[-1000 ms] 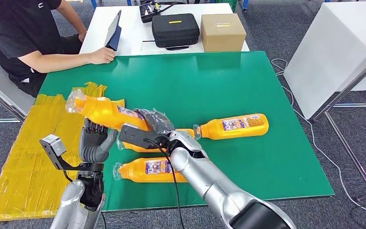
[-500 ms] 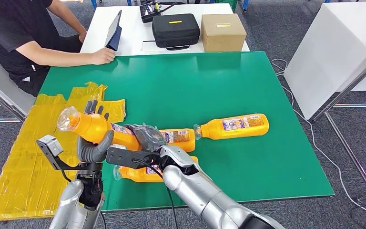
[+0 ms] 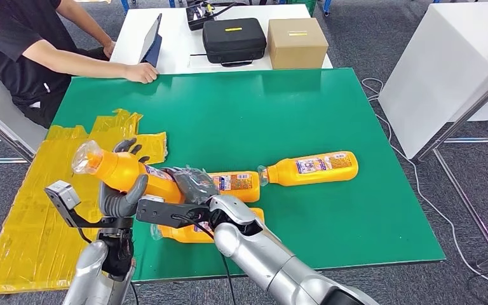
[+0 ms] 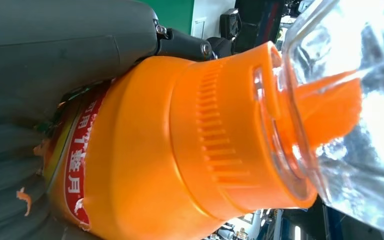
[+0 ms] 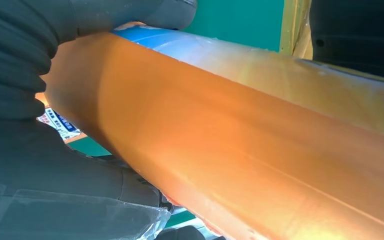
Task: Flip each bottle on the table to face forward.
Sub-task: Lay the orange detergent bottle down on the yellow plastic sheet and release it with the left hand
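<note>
Both hands, left (image 3: 124, 190) and right (image 3: 194, 184), clamp fingers on the raised bottle (image 3: 130, 170) mid-flip; next it needs rolling label-forward, I'd say, then lowering onto the bench (image 3: 279, 114).

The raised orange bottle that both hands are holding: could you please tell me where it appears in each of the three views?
Head view: the raised orange bottle sits at lower left, clear cap toward the yellow sheet, between left hand and right hand.
Left wrist view: its neck and cap span the frame.
Right wrist view: its body crosses diagonally.
Shared landmark: the green table.
</note>
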### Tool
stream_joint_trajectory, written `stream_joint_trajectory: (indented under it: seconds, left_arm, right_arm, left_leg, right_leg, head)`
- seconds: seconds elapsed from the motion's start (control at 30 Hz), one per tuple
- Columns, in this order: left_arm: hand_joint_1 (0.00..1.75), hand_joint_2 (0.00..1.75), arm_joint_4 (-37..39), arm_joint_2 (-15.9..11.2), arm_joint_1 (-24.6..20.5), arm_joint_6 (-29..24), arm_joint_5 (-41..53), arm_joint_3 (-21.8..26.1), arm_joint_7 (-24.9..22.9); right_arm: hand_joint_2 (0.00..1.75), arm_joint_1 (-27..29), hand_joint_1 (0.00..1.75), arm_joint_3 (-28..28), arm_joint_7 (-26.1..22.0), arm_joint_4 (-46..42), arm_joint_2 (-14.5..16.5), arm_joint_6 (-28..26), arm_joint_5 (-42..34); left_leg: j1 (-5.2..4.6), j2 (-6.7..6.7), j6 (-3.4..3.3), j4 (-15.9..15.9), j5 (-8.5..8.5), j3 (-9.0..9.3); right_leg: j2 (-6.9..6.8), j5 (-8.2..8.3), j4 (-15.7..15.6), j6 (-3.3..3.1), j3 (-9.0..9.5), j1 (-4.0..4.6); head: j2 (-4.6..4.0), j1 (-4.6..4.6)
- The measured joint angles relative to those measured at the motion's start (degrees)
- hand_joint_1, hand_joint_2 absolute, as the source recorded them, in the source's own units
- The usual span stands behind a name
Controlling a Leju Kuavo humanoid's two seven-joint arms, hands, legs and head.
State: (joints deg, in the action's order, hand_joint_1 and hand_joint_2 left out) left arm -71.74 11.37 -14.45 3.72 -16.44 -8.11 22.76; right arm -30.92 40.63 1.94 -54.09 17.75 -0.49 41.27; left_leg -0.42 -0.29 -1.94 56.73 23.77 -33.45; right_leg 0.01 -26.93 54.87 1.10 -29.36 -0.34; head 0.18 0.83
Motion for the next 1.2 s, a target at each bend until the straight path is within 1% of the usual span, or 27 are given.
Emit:
stream_joint_trajectory:
  seconds: [0.67,0.7,0.73,0.8,0.83,0.87,0.97,1.03,1.1,1.2]
  left_arm:
    - [1.75,1.75,-0.67,-0.14,0.81,0.54,0.2,0.6,0.97]
    - [1.75,1.75,-0.67,-0.14,0.81,0.54,0.2,0.61,0.97]
    - [1.75,1.75,-0.67,-0.14,0.82,0.54,0.2,0.61,0.97]
    - [1.75,1.75,-0.68,-0.14,0.82,0.02,0.42,0.63,1.09]
    - [1.75,1.75,-0.72,-0.14,0.82,-0.93,0.91,0.64,1.35]
    - [1.75,1.75,-0.8,-0.11,0.82,-2.78,1.89,0.65,1.77]
    - [1.75,1.75,-1.54,0.12,0.98,-11.1,5.97,1.14,3.52]
    - [1.75,1.75,-2.5,0.2,1.4,-15.94,8.34,1.86,4.7]
    - [1.75,1.75,-3.77,0.27,2.07,-20.55,10.91,2.63,6.15]
    - [1.75,1.75,-7.25,0.59,3.98,-29.23,15.14,4.15,9.98]
  right_arm:
    - [1.75,0.03,1.75,0.53,-1.09,0.81,-0.11,-1.27,-1.26]
    - [1.75,0.03,1.44,0.53,-1.09,0.81,-0.11,-1.28,-1.26]
    - [1.75,0.03,1.0,0.53,-1.09,0.82,-0.11,-1.28,-1.26]
    - [0.87,0.04,0.13,0.54,-1.1,0.81,-0.13,-1.56,-1.2]
    - [0.44,0.07,0.0,0.54,-1.11,0.81,-0.14,-1.94,-1.14]
    - [0.0,0.15,0.0,0.54,-1.17,0.75,-0.16,-2.44,-1.2]
    - [0.0,0.75,0.0,0.1,-1.48,-0.77,-0.5,-3.65,-2.65]
    - [0.0,1.31,0.0,-1.13,-1.62,-3.02,-1.18,-3.85,-4.0]
    - [0.0,2.14,0.0,-2.84,-1.98,-5.74,-2.1,-3.98,-5.09]
    - [0.0,4.53,0.0,-5.94,-3.79,-10.73,-4.01,-4.38,-6.73]
  left_leg:
    - [0.0,0.0,0.0,0.0,0.0,-0.01]
    - [0.0,0.0,0.0,0.0,0.0,-0.01]
    - [0.0,0.0,0.0,0.0,0.0,-0.01]
    - [0.0,0.0,0.0,0.0,0.0,-0.01]
    - [0.0,0.0,0.0,0.0,0.0,-0.01]
    - [0.0,0.0,0.0,0.0,0.0,-0.01]
    - [0.0,0.01,0.0,0.0,0.0,0.0]
    - [0.0,-0.02,0.0,0.01,0.0,-0.01]
    - [0.0,-0.04,0.0,0.01,0.0,-0.02]
    - [-0.02,-0.01,0.0,0.01,0.01,-0.02]
  right_leg:
    - [0.0,0.0,0.0,0.0,-0.01,-0.01]
    - [0.0,0.0,0.0,0.0,-0.01,-0.01]
    - [0.0,0.0,0.0,0.0,-0.01,-0.01]
    - [0.0,0.0,0.0,0.0,-0.01,-0.01]
    - [0.0,0.0,0.0,0.0,-0.01,-0.01]
    - [0.0,0.0,0.0,0.0,-0.01,-0.01]
    - [0.0,0.0,0.0,0.0,-0.03,-0.01]
    - [-0.02,0.0,0.0,0.0,-0.04,-0.01]
    - [-0.03,0.0,0.0,0.0,-0.04,-0.01]
    - [-0.02,0.0,-0.01,0.0,-0.04,-0.02]
  head:
    - [0.01,0.01]
    - [0.0,0.0]
    - [0.0,0.0]
    - [0.0,0.01]
    - [0.01,0.01]
    - [0.0,0.02]
    - [0.0,0.01]
    - [0.0,0.0]
    - [0.0,0.01]
    - [0.01,0.0]
